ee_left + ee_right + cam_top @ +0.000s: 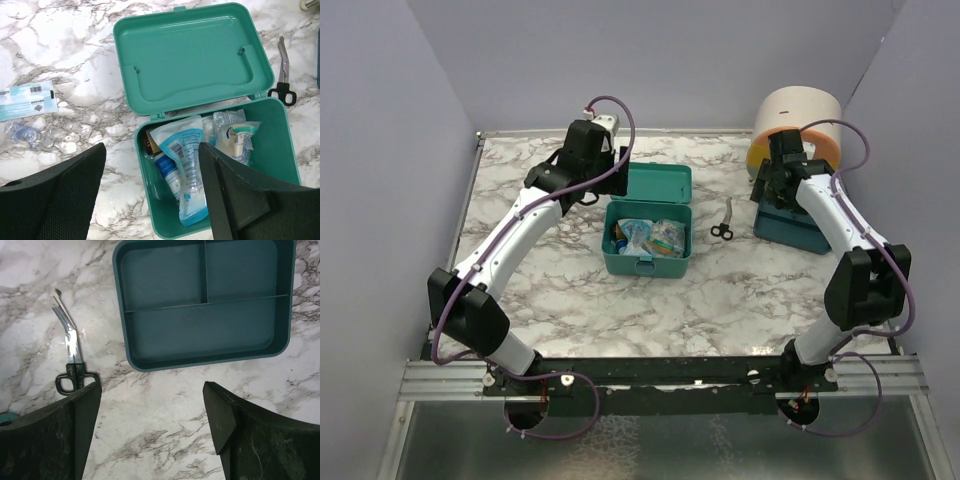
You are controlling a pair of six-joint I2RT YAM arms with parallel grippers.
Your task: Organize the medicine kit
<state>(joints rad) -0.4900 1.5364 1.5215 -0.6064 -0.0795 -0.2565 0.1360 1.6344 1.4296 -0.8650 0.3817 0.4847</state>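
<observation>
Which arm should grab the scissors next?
Right, probably. The right pincer hovers open close to the scissors and the divided tray, with nothing between. The left pincer, also open, sits over the open medicine kit, with the scissors at the edge of its view.

medicine kit (pixel 272 145) corner behind end effector (pixel 152 146)

A white marble table (pixel 720 290) carries an open medicine box (pixel 620 265) at centre, scissors (pixel 723 226) just right of it, a divided tray (pixel 780 229) and round drawer unit (pixel 800 110) at upper right, and a flat packet (pixel 27 100) left of the box.
</observation>
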